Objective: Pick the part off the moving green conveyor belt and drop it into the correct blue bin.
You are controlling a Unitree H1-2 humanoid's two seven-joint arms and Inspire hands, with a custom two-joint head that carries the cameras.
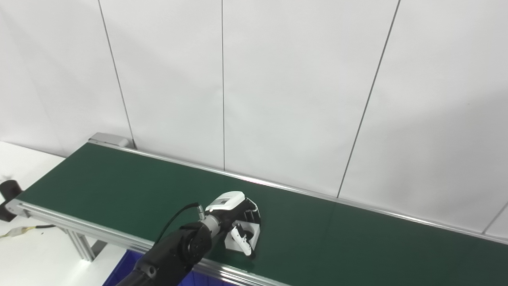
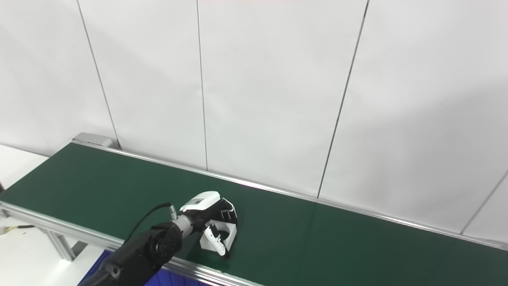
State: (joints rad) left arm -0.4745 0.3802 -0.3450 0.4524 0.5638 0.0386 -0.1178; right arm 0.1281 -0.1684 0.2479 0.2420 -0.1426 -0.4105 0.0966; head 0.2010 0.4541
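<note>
A: Where's the part?

B: On the green conveyor belt, close to the near rail, pale grey-white and mostly covered by the left hand. It looks blocky, with what may be a round recess on its face.

A: Which way does it run?

B: Hard to say from here. What shows seems to lie roughly across the belt, its near corner pointing towards the rail, but the hand hides too much to call a long axis firmly.

A: Does the hand have it?

B: The fingers curl down around it, thumb against the near side. They appear to be closing on it, but I can't tell if the grip is firm, and it looks unlifted.

A: So what's left?

B: Nearly everything: secure it, lift, and carry it to the blue bin showing just below the rail. The right hand isn't visible.
</note>
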